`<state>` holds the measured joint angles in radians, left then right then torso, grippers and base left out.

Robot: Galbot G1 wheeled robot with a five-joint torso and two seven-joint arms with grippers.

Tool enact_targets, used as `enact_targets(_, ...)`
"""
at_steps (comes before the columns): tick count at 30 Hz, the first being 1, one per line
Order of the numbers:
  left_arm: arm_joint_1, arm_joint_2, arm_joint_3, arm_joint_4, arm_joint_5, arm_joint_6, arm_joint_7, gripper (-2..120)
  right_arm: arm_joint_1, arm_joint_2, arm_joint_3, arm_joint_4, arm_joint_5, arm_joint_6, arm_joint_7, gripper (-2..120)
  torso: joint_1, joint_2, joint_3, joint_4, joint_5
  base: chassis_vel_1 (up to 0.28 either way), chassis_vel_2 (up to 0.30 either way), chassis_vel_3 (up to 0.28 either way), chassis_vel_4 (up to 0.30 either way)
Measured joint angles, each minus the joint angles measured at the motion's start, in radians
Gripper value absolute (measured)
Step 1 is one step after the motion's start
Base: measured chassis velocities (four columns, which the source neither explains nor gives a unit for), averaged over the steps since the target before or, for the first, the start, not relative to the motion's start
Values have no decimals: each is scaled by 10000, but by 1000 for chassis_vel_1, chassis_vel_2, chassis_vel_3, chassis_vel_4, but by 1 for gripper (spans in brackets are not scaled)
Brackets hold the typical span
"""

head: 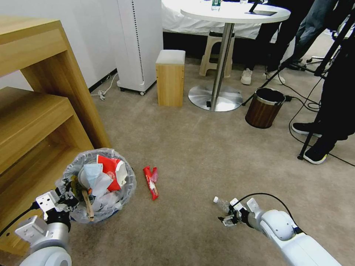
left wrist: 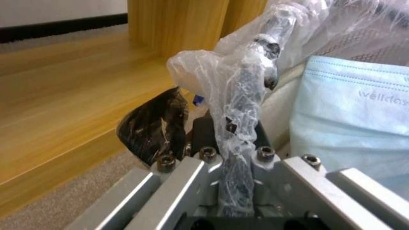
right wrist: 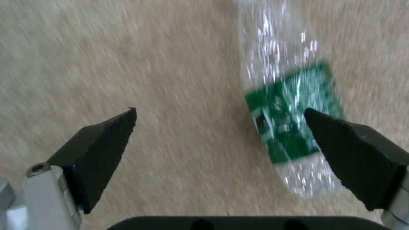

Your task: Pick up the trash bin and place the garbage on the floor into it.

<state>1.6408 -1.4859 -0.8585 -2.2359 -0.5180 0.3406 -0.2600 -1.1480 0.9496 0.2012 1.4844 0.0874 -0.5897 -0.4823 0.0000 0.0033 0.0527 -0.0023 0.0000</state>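
Right gripper [right wrist: 219, 134] fingers wide over bottle [right wrist: 289, 127]; left gripper [head: 64, 197] pinching trash bin [head: 127, 192] rim.

Wooden shelf unit [head: 37, 92] standing at left, running from far to near. White floor appliance [head: 138, 44] sitting far, beside wall, cable [head: 105, 88] trailing to its left. Small wooden stool with pale cushion [head: 170, 77] standing just right of it. Round white pedestal table [head: 231, 14] standing far centre, steel base [head: 215, 98] resting on carpet. Beige plastic stool [head: 216, 51] sitting behind pedestal. Brown wood-grain bin with metal rim [head: 264, 108] standing right of base. Black tripod legs [head: 314, 122] and black cables [head: 307, 105] crossing far right.
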Motion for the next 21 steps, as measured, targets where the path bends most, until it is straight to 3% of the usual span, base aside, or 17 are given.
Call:
enact_targets(11,-97,-59,156,159,218,-20,5,1,399,266,336,-1009,-1145,807,-454,100,0,0,0,0,0,0,0,0,0)
enact_targets(21,-125,-81,157,240,236,-38,10,1,223,59,569,90,-607,542,-281,100,0,0,0,0,-2,0,0,0,0)
